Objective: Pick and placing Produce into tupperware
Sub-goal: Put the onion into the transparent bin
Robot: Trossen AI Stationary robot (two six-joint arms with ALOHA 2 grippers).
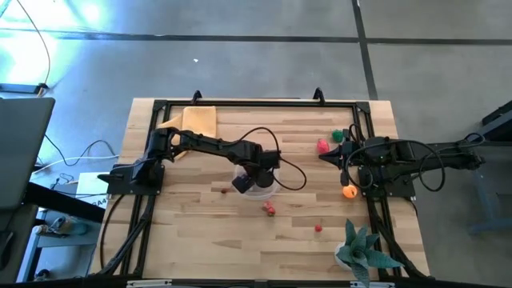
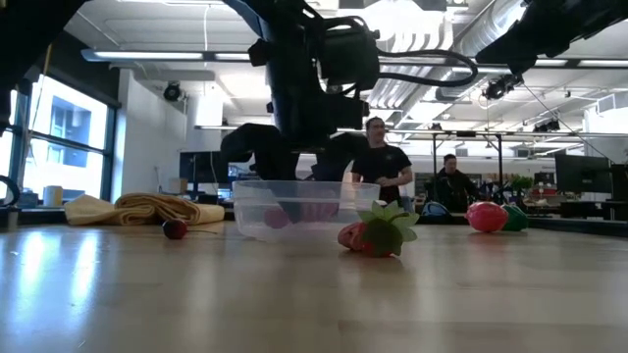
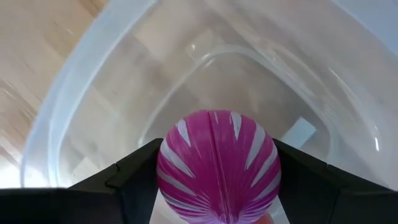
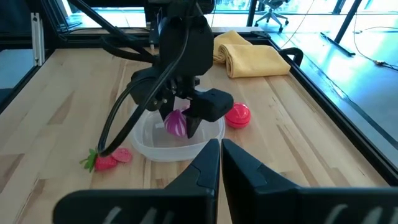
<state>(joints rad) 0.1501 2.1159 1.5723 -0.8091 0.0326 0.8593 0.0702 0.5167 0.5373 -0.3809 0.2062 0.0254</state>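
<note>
Magenta striped toy vegetable (image 3: 217,165) sits clamped in left gripper (image 4: 177,122), held just inside the clear tupperware (image 4: 149,140) at mid-table. Right gripper (image 4: 221,163) waits, fingers together, at right edge.

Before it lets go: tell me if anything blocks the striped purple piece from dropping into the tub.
Nothing visible does. The left gripper holds the purple striped piece right over the clear tub, and the tub floor below it looks bare.

Grey concrete floor (image 1: 264,56), office windows (image 2: 69,137), ceiling lights (image 2: 392,20)
</note>
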